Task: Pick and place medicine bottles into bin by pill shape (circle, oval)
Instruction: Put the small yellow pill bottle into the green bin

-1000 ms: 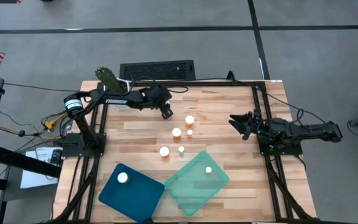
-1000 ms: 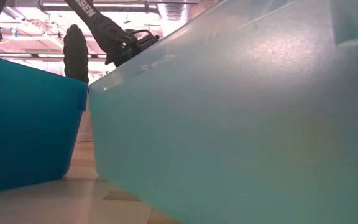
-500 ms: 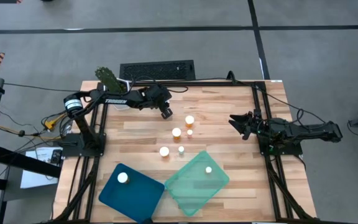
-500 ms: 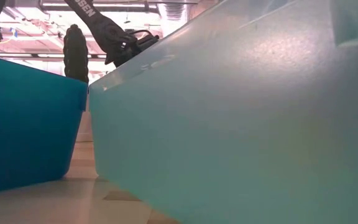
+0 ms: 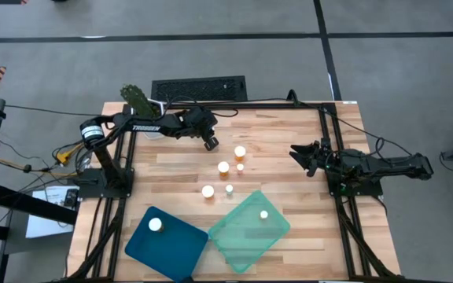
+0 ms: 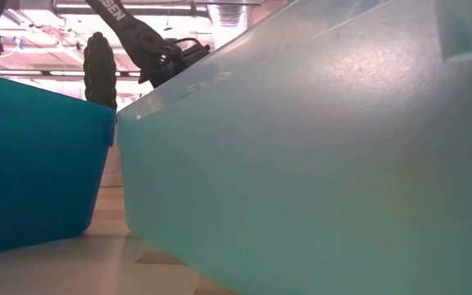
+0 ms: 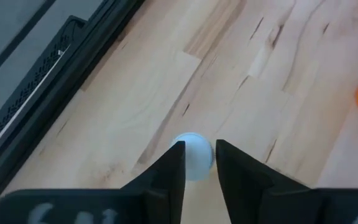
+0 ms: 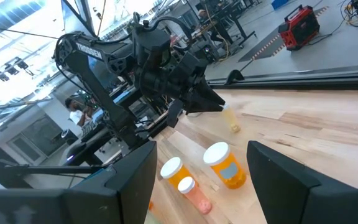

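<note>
My left gripper (image 5: 209,143) is over the far middle of the wooden table, shut on a small medicine bottle with a white cap (image 7: 194,157). The right wrist view shows that bottle's pale body (image 8: 231,119) under the fingers. Several more amber bottles with white caps stand on the table: (image 5: 240,152), (image 5: 223,167), (image 5: 208,191), (image 5: 229,189). One bottle (image 5: 155,225) sits in the blue bin (image 5: 171,250), and another (image 5: 264,214) in the green bin (image 5: 238,240). My right gripper (image 5: 305,157) waits open at the table's right side. My left gripper pinches the small bottle by its white cap (image 7: 194,163) between its two fingers (image 7: 166,171). The fingers come slanting down from the table's far left. The body (image 8: 232,123) reaches down below the fingers. Whether its bottom rests on the table, I cannot tell.
A potted green plant (image 5: 136,98) and a black perforated panel lie at the far edge. The two bins fill the near middle and block the low view, blue (image 6: 39,164) and green (image 6: 318,164). Bare wood lies on the table's far right.
My left gripper's fingers have drawn together on the small bottle's cap, and the arm has kept its place. No bottle has moved.
</note>
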{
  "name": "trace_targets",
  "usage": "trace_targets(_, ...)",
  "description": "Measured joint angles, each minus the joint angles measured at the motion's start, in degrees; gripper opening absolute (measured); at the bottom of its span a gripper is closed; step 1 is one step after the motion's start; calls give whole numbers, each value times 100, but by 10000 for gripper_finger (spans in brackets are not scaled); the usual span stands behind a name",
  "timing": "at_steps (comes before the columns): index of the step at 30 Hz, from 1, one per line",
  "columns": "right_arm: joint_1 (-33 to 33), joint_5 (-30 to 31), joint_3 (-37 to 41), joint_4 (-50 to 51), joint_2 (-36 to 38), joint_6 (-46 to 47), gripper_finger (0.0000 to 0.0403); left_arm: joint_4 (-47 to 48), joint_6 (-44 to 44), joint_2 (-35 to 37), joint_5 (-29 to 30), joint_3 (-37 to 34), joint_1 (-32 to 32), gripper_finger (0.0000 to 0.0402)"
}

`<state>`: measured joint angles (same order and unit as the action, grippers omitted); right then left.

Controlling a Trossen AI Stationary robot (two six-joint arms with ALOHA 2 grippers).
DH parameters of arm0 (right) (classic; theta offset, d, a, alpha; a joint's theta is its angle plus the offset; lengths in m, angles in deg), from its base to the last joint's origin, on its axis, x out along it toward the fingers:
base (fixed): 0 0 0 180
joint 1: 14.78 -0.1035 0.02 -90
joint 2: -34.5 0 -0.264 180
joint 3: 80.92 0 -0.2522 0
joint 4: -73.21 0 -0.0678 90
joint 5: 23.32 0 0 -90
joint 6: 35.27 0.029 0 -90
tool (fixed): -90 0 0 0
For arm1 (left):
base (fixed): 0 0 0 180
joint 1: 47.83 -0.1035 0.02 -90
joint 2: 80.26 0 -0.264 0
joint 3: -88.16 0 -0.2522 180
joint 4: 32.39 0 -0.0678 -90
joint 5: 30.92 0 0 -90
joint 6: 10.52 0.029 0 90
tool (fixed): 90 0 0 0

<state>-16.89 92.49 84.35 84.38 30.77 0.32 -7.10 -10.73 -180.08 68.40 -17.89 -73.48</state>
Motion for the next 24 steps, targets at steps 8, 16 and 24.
trace_targets(8,-1,-1,0,0,0,0,260,-46,4,97,-2,9,53,48)
trace_targets(16,-2,-5,0,0,0,-2,260,85,20,184,-8,2,57,64)
trace_targets(24,-2,-16,0,2,-2,0,260,40,124,569,-368,7,43,182)
